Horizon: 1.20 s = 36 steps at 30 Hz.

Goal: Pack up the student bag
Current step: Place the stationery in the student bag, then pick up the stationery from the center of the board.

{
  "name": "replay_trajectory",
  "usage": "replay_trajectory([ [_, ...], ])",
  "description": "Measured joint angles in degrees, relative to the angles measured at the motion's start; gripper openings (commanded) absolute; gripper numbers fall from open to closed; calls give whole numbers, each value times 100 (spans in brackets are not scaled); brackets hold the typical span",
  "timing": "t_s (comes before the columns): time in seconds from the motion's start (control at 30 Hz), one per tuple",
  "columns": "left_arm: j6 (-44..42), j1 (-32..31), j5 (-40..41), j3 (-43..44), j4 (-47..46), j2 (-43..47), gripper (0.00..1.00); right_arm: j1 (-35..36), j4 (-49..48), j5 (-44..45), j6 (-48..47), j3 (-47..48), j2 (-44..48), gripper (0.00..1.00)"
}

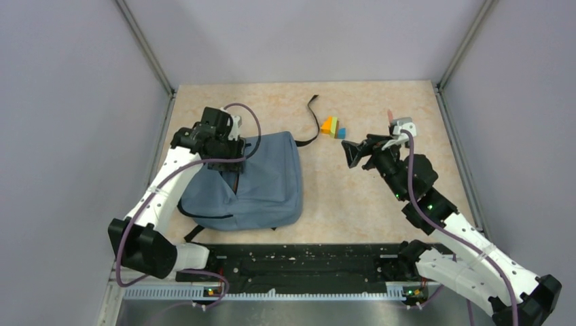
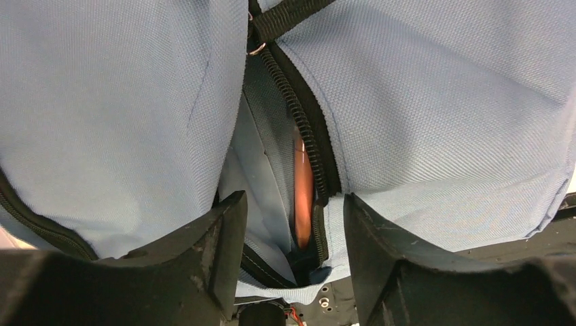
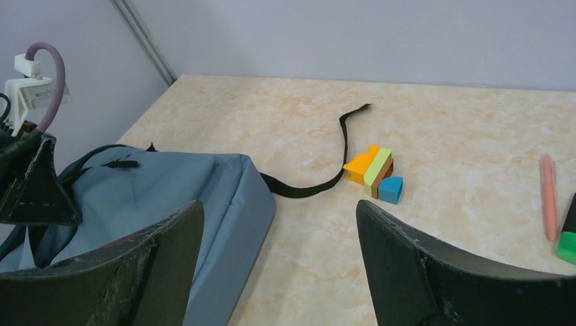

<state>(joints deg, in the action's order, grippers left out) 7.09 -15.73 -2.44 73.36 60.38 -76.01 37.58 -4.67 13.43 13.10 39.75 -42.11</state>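
Observation:
The student bag [image 1: 265, 180], a dusty-blue backpack, lies flat on the left half of the table. Its black zipper [image 2: 309, 136] is parted, and an orange object [image 2: 303, 183] shows inside the slit. My left gripper [image 1: 229, 151] hangs over the bag's left side at this opening. In the left wrist view its jaws [image 2: 295, 224] stand apart on either side of the zipper edge, and the fabric [image 2: 441, 102] between them is not pinched. My right gripper [image 1: 353, 155] hovers open and empty over the table right of the bag [image 3: 170, 183], its jaws [image 3: 278, 231] wide apart.
A stack of coloured blocks [image 1: 333, 127] [image 3: 375, 173] lies beyond the bag's loose black strap [image 3: 339, 156]. A pink pen [image 3: 549, 197] and a green object [image 3: 567, 238] lie at the right. Grey walls enclose the table on three sides.

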Motion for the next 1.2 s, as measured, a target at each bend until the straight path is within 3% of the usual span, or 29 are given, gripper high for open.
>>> replay_trajectory([
  [0.23,0,0,-48,2,-85,247,64,0,2,48,-11,2,-101,84],
  [0.37,81,0,-256,13,-256,675,72,-42,144,310,-160,94,-409,88],
  [0.53,459,0,-498,-140,-1019,1443,76,-957,437,190,-306,525,-1309,88],
  [0.67,575,0,-299,-710,-1598,1799,77,-2264,516,-444,-280,826,-2295,84],
  [0.8,555,0,238,-1416,-2039,1969,77,-3038,678,-831,-304,1467,-3672,74],
  [0.93,511,4,645,-1961,-2498,2214,77,-3445,874,-1062,-450,2559,-5204,70],
  [1.2,518,22,782,-2243,-2986,2538,78,-3740,1615,-1154,-1003,4968,-7525,52],
])
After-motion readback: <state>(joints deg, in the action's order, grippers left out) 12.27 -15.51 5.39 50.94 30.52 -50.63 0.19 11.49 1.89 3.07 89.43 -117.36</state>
